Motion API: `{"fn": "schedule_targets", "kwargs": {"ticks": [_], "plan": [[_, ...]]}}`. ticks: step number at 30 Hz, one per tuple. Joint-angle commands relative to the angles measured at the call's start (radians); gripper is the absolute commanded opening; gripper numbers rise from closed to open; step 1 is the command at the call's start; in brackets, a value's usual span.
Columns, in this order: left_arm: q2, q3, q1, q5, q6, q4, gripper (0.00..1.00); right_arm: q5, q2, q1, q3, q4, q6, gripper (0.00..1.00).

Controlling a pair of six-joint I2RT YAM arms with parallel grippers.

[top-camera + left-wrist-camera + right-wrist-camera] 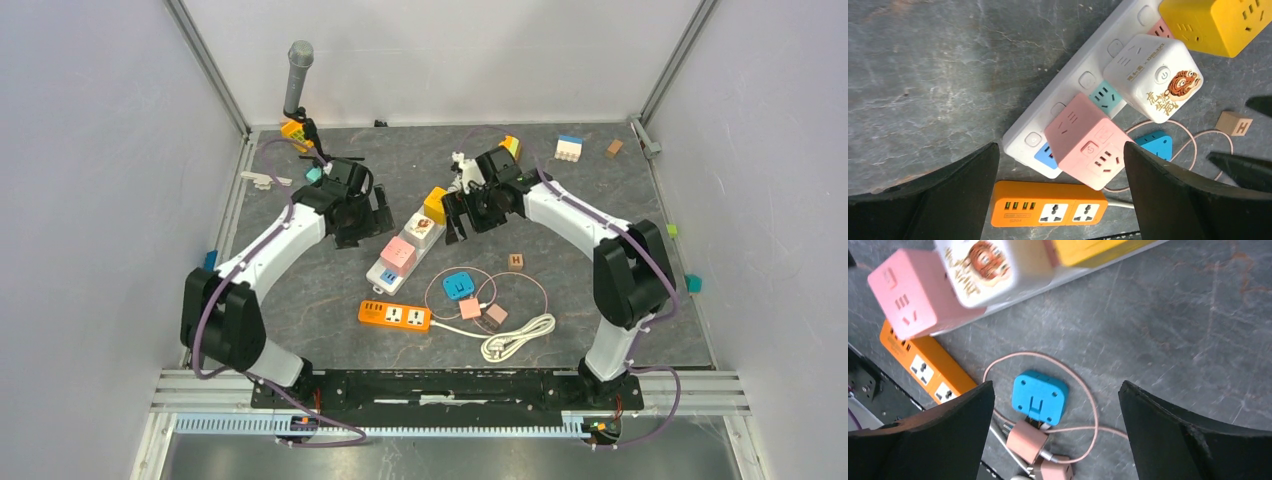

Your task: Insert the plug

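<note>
Left arm: the forearm reaches forward from the near-left base and angles inward. The left gripper (372, 222) sits just left of the white power strip (381, 281), tilted down toward it. Its jaws are spread wide and grasp nothing. In the wrist view the pink cube adapter (1087, 148) lies between the black fingers (965, 187).

Right arm: this one mirrors the left, elbow raised at the right and forearm running inward. The right gripper (458, 222) sits just right of the strip's far end. Its jaws are likewise spread wide and empty, and the blue plug adapter (1040, 397) shows on the table between the fingers (1173, 435).

White power strip: the long axis runs diagonally from near-left to far-right, in the gap between the two grippers. Three cubes are seated along it: the pink cube adapter at the near end, a white tiger-print cube (421, 229) in the middle and a yellow cube (435, 204) at the far end.

Blue plug adapter: it lies flat on the table, near the strip's near end and apart from it, inside a loop of pink cable (535, 285).

Orange power strip (395, 316): the long axis runs roughly left to right, nearer the arm bases. Its white cord (517, 337) lies coiled to the right. The heading of the cord's plug is too small to tell.
</note>
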Motion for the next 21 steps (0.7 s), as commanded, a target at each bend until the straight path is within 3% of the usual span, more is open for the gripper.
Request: {"fn": "schedule_targets", "kwargs": {"ticks": [1,8,20,21], "plan": [[-0.081,-0.02,0.005,-0.091,0.041,-0.013,1.0,0.112,-0.059,0.075,-0.023,-0.108,-0.011,0.98],[-0.131,-0.041,0.007,-0.111,0.047,-0.034,1.0,0.215,-0.059,0.15,-0.043,-0.159,0.091,0.98],[-0.255,-0.146,0.009,-0.114,0.01,-0.043,1.0,0.284,-0.007,0.252,-0.089,-0.161,0.125,0.99],[-0.265,-0.155,0.009,-0.114,0.005,-0.043,1.0,0.292,-0.005,0.255,-0.096,-0.155,0.127,0.95]]}}
